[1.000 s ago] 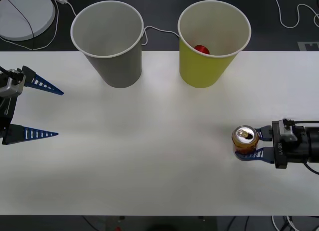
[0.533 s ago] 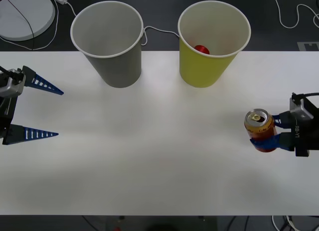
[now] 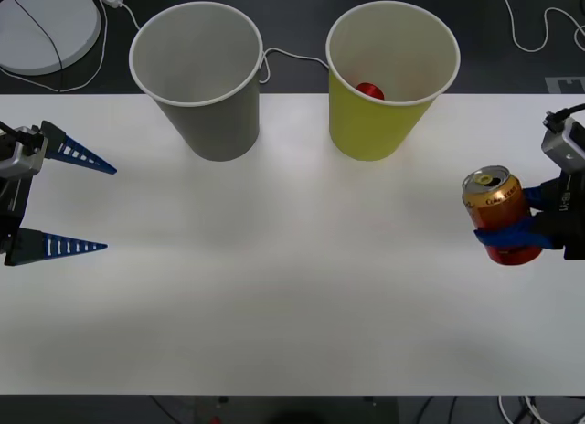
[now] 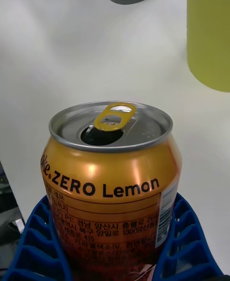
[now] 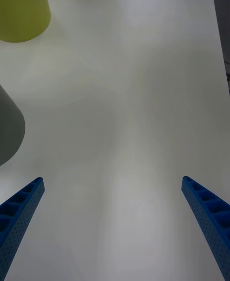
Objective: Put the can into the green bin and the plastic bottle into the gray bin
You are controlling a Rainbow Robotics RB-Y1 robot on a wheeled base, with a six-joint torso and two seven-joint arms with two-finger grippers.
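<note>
The orange-red can (image 3: 498,214) with a gold pull-tab hangs above the table near the right edge, tilted, with my right gripper (image 3: 514,219) shut on it. Up close the can (image 4: 111,185) sits between blue ribbed fingers (image 4: 187,242). The green bin (image 3: 391,77) stands at the back, right of centre, with a red object (image 3: 369,90) inside. The gray bin (image 3: 199,77) stands to its left. My left gripper (image 3: 71,201) rests open at the table's left edge, holding nothing. The plastic bottle is out of view.
A round white device (image 3: 46,26) and white cables (image 3: 535,26) lie on the dark floor beyond the white table (image 3: 292,287). In the left wrist view the green bin (image 5: 21,5) and gray bin (image 5: 9,125) show beyond the open fingers.
My right gripper has lifted the can off the table and carried it right and toward the back. The left arm has not moved.
</note>
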